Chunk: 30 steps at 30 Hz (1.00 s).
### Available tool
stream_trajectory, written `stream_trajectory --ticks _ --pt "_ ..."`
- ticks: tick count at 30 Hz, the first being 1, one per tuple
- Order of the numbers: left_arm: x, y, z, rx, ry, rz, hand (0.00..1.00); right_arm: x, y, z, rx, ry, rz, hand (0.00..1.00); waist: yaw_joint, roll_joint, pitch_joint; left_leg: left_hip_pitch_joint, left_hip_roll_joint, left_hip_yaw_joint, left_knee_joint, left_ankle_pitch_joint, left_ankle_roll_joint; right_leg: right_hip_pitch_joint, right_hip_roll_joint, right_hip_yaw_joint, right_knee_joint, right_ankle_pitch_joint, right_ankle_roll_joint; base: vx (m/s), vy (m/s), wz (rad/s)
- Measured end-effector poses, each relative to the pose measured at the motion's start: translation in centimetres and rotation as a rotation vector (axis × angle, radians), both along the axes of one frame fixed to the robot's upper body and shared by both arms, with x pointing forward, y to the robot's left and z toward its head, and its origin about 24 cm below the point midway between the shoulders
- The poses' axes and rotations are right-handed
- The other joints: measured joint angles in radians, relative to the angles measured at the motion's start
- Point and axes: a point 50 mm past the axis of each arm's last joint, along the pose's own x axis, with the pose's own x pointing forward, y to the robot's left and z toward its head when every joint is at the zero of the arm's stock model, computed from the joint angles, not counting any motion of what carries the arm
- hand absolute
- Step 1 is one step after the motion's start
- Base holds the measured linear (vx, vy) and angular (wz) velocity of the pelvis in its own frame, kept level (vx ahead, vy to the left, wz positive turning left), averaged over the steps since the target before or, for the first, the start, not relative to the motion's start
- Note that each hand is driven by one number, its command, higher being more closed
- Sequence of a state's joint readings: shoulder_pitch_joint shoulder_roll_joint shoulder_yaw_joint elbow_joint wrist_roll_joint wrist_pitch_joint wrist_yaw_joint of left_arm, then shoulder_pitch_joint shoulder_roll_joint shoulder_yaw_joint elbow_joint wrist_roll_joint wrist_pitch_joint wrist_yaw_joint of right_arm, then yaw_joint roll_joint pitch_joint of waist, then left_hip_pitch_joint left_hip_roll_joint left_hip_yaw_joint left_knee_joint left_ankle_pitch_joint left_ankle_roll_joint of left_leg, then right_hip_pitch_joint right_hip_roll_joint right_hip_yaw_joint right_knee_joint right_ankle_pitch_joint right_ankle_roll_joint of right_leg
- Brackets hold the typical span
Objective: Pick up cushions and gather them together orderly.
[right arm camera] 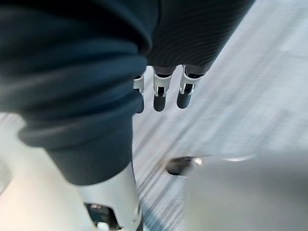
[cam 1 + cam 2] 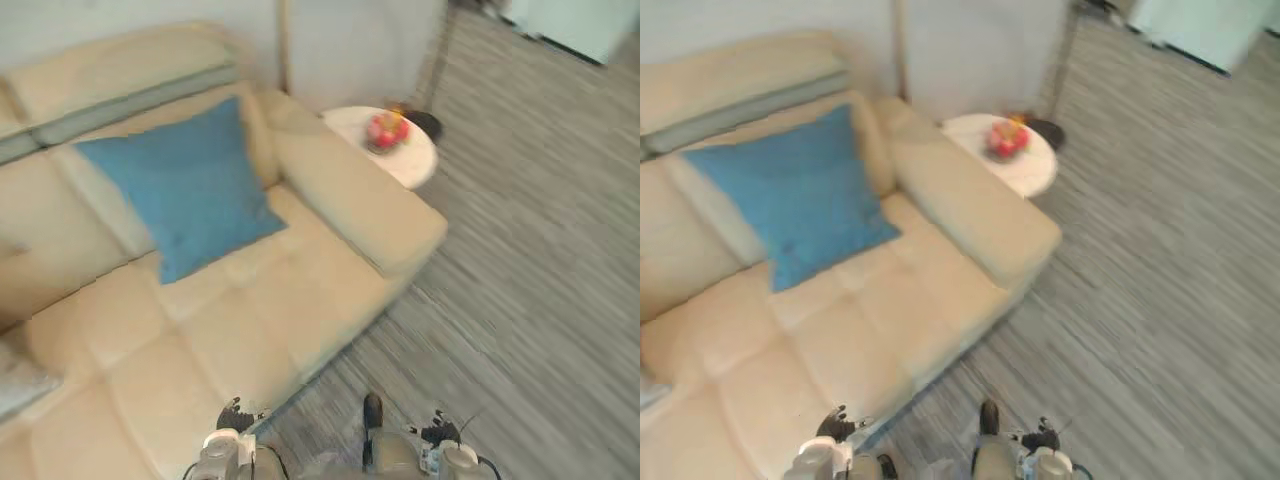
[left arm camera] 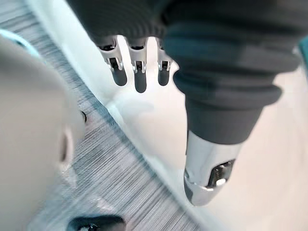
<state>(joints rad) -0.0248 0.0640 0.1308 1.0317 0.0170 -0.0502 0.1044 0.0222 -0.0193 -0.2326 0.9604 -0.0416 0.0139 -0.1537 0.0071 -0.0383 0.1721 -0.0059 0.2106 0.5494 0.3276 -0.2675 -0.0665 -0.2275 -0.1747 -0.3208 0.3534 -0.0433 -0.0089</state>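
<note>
I see the blue cushion (image 2: 185, 185) propped corner-up against the backrest of the cream sofa (image 2: 330, 300), well ahead of both hands and off to the left. My left hand (image 2: 233, 414) hangs at the seat's front edge and is nearer. My right hand (image 2: 441, 432) hangs over the floor; both have straight fingers and hold nothing.

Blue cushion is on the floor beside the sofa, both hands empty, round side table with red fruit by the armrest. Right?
Not quite: the blue cushion is on the sofa, propped against its backrest, not on the floor; the left eye view shows it. The rest holds: left hand and right hand hold nothing, and the round side table with red fruit stands by the armrest.
</note>
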Motion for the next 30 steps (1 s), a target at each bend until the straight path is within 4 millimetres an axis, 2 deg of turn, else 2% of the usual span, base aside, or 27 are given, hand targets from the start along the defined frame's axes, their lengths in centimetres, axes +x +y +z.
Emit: stream_trajectory --ticks 1,2,3,4,5,6,8,11,12,13,14,15,16,18,20,21,22,23,24,25,26,27,28,29,30 --pt "-0.2 -0.1 -0.1 -0.004 0.003 0.000 0.00 -0.5 -0.1 -0.2 -0.004 0.016 -0.001 0.00 0.003 0.000 0.000 0.029 0.005 0.034 -0.006 0.001 -0.001 0.039 -0.002 -0.059 0.029 -0.081 0.000 0.05 -0.066 -1.02" --pt "-0.1 -0.2 -0.1 -0.005 0.002 -0.002 0.00 -0.6 -0.1 -0.2 -0.003 0.017 -0.001 0.00 0.000 -0.002 0.000 0.049 0.000 0.060 -0.011 0.003 -0.005 0.052 -0.008 -0.102 0.035 -0.122 0.011 0.04 -0.090 -1.00" --pt "0.0 -0.2 0.0 -0.006 0.001 -0.001 0.00 -0.6 -0.2 -0.2 -0.005 0.013 -0.002 0.00 -0.005 -0.007 -0.002 0.062 -0.007 0.070 -0.013 0.006 -0.009 0.047 -0.007 -0.105 0.035 -0.123 0.012 0.03 -0.098 -0.93" --pt "-0.1 -0.3 -0.1 -0.012 0.006 -0.004 0.00 -0.6 -0.7 -0.1 -0.019 0.008 0.003 0.00 -0.008 0.007 -0.001 0.074 -0.017 0.049 -0.032 0.024 0.008 0.056 0.019 -0.097 0.010 -0.108 -0.001 0.04 -0.128 -0.88" --pt "-0.4 -0.6 -0.3 -0.026 0.021 -0.008 0.00 -0.6 -1.3 -0.1 -0.033 0.016 0.007 0.00 -0.008 0.025 -0.014 0.076 -0.016 0.033 -0.053 0.048 0.007 0.061 0.046 -0.081 -0.035 -0.086 -0.007 0.06 -0.164 -0.83" --pt "-0.5 -0.8 -0.4 -0.033 0.026 -0.012 0.00 -0.7 -1.6 -0.2 -0.043 0.029 0.013 0.00 -0.008 0.026 -0.015 0.077 -0.015 0.035 -0.066 0.066 0.005 0.064 0.061 -0.068 -0.068 -0.070 -0.010 0.06 -0.191 -0.72" --pt "-0.7 -1.0 -0.5 -0.038 0.031 -0.029 0.00 -1.3 -2.3 -0.4 -0.053 0.068 0.010 0.00 -0.006 0.034 -0.017 0.066 0.011 0.037 -0.035 0.103 -0.016 0.080 0.113 -0.011 -0.165 -0.028 -0.021 0.03 -0.155 -0.70" --pt "-1.4 -0.2 -0.6 -0.018 0.054 -0.025 0.00 -1.5 -2.3 -0.6 -0.052 0.079 0.005 0.00 -0.005 0.029 -0.008 0.005 0.110 0.030 0.205 0.105 -0.021 0.084 0.160 0.044 -0.177 -0.044 -0.045 0.00 -0.128 -0.88" --pt "-2.1 0.1 -0.8 -0.023 0.069 0.003 0.00 -1.7 -2.6 -0.5 -0.060 0.081 0.002 0.00 -0.005 0.042 0.002 -0.038 0.169 -0.035 0.374 0.131 0.003 0.095 0.200 0.106 -0.153 -0.051 -0.056 0.05 -0.088 -1.05" --pt "-2.1 0.4 -0.7 -0.026 0.060 0.034 0.00 -1.9 -2.6 -0.6 -0.059 0.084 0.000 0.00 0.005 0.041 0.005 -0.088 0.172 -0.116 0.455 0.126 0.018 0.094 0.212 0.140 -0.142 -0.062 -0.068 0.08 -0.055 -1.32" --pt "-1.9 0.4 -0.7 -0.031 0.053 0.047 0.00 -1.8 -2.7 -0.6 -0.061 0.086 -0.005 0.00 0.017 0.040 0.007 -0.126 0.124 -0.213 0.475 0.068 0.001 0.096 0.222 0.191 -0.142 -0.065 -0.079 0.08 0.042 -1.38" --pt "-1.6 0.4 -0.5 -0.032 0.033 0.050 0.00 -1.5 -2.8 -0.5 -0.062 0.081 -0.011 0.00 0.021 0.039 0.022 -0.166 0.043 -0.293 0.466 -0.006 -0.003 0.114 0.224 0.249 -0.153 -0.064 -0.089 0.10 0.038 -1.40" --pt "-1.4 0.4 -0.4 -0.034 0.020 0.056 0.00 -1.5 -2.7 -0.5 -0.060 0.082 -0.018 0.00 0.024 0.036 0.029 -0.179 -0.004 -0.321 0.438 -0.025 -0.001 0.132 0.224 0.289 -0.163 -0.061 -0.094 0.11 0.049 -1.52" --pt "-1.1 -0.1 -0.3 -0.051 -0.001 0.083 0.00 -2.2 -2.7 -0.6 -0.059 0.094 -0.038 0.00 0.046 0.045 0.032 -0.225 -0.089 -0.381 0.311 -0.029 0.003 0.155 0.237 0.380 -0.179 -0.059 -0.098 0.11 0.068 -1.49" --pt "-1.2 -0.2 -0.2 -0.070 -0.019 0.124 0.00 -2.4 -3.0 -0.6 -0.061 0.096 -0.065 0.00 0.061 0.054 0.032 -0.241 -0.141 -0.486 0.135 -0.012 -0.008 0.153 0.258 0.439 -0.193 -0.058 -0.099 0.10 0.129 -1.53" --pt "-1.4 -0.1 -0.3 -0.071 -0.016 0.133 0.00 -2.4 -3.1 -0.6 -0.061 0.095 -0.069 0.00 0.061 0.062 0.028 -0.238 -0.145 -0.529 0.077 -0.006 -0.001 0.154 0.275 0.461 -0.204 -0.056 -0.102 0.21 0.216 -1.82" --pt "-1.9 0.1 -0.4 -0.073 -0.005 0.153 0.00 -2.2 -2.8 -0.6 -0.051 0.080 -0.081 0.00 0.061 0.076 0.016 -0.232 -0.134 -0.569 0.042 0.025 0.019 0.152 0.300 0.485 -0.212 -0.056 -0.103 0.24 0.190 -1.96" --pt "-2.1 0.3 -0.5 -0.076 -0.001 0.175 0.00 -2.2 -2.4 -0.5 -0.042 0.065 -0.091 0.00 0.075 0.070 0.004 -0.220 -0.128 -0.551 0.037 0.043 0.032 0.138 0.296 0.472 -0.179 -0.066 -0.093 0.33 0.202 -2.08" --pt "-2.2 0.6 -0.5 -0.070 0.003 0.181 0.00 -1.9 -1.9 -0.5 -0.032 0.050 -0.090 0.00 0.089 0.066 0.000 -0.216 -0.114 -0.501 0.035 0.046 0.029 0.104 0.279 0.433 -0.109 -0.093 -0.061 0.31 0.138 -2.09" --pt "-2.1 1.4 -0.3 -0.049 0.000 0.180 0.00 -2.0 -1.1 -0.5 -0.015 0.044 -0.088 0.00 0.095 0.019 -0.007 -0.185 -0.119 -0.415 0.034 0.046 0.029 0.038 0.206 0.348 0.048 -0.154 0.024 0.36 0.124 -1.86" --pt "-1.7 1.9 -0.1 -0.029 0.000 0.160 0.00 -1.8 -0.8 -0.6 -0.009 0.045 -0.080 0.00 0.090 -0.007 -0.007 -0.153 -0.125 -0.356 0.033 0.038 0.030 -0.007 0.146 0.264 0.133 -0.198 0.079 0.29 0.083 -1.55" --pt "-1.7 1.8 -0.2 -0.028 0.013 0.151 0.00 -1.8 -0.9 -0.6 -0.011 0.044 -0.077 0.00 0.084 -0.009 -0.008 -0.135 -0.125 -0.332 0.032 0.037 0.030 -0.021 0.115 0.195 0.161 -0.201 0.073 0.28 0.042 -1.08" --pt "-1.8 1.5 -0.4 -0.027 0.032 0.137 0.00 -1.5 -1.1 -0.5 -0.022 0.042 -0.057 0.00 0.074 -0.008 -0.009 -0.092 -0.125 -0.281 0.010 0.033 0.035 -0.014 0.051 0.029 0.171 -0.202 0.040 0.27 0.007 -0.98" --pt "-2.0 1.4 -0.5 -0.032 0.038 0.144 0.00 -1.1 -0.9 -0.4 -0.023 0.039 -0.032 0.00 0.072 -0.006 -0.011 -0.057 -0.122 -0.230 -0.024 0.033 0.036 -0.009 0.015 -0.103 0.148 -0.189 0.003 0.27 -0.009 -1.05" --pt "-1.9 1.3 -0.5 -0.033 0.036 0.146 0.00 -0.7 -0.7 -0.4 -0.020 0.040 -0.021 0.00 0.070 -0.002 -0.012 -0.042 -0.120 -0.212 -0.037 0.033 0.036 -0.007 0.004 -0.162 0.117 -0.180 -0.011 0.27 -0.059 -1.12"
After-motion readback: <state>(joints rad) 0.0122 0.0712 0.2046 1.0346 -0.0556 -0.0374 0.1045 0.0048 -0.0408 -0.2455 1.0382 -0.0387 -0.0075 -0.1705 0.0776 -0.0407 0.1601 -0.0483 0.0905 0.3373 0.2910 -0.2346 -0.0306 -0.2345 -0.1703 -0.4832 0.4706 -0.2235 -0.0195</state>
